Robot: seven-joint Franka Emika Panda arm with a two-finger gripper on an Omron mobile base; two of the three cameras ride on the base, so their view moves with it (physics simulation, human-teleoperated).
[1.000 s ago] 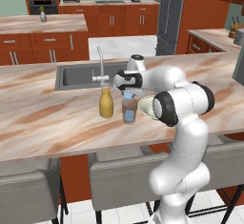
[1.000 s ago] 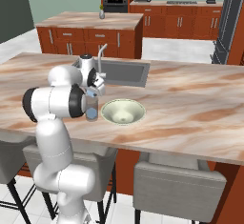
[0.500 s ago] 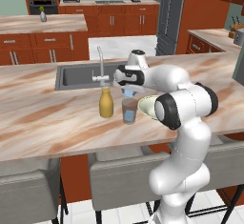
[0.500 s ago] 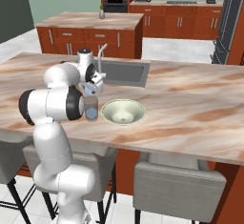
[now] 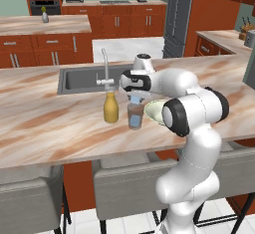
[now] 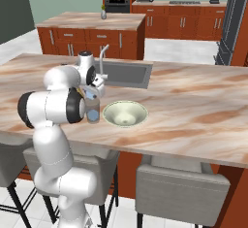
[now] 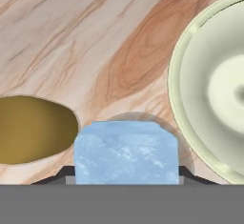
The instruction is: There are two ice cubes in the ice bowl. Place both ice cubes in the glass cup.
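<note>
We see a white robot arm reaching over a marble-patterned bench (image 5: 60, 128) in a rendered kitchen. Its claw (image 5: 135, 97) hangs just above a small clear greyish glass cup (image 5: 134, 117), which stands upright on the bench between a yellow-amber bottle (image 5: 110, 108) and a shallow round pale cream-greenish ice bowl (image 6: 125, 114). From the hand camera we see a pale-blue translucent ice cube (image 7: 127, 152) clenched between the two dark finger tips, directly over the cup's round rim. The bowl (image 7: 209, 94) lies just beside the cup and looks bare inside. A pale blue patch shows low in the cup in the left base view; we cannot tell whether it is the second cube. Behind the cup sit a grey sink basin (image 5: 84, 78) and a tap (image 5: 105, 68).
</note>
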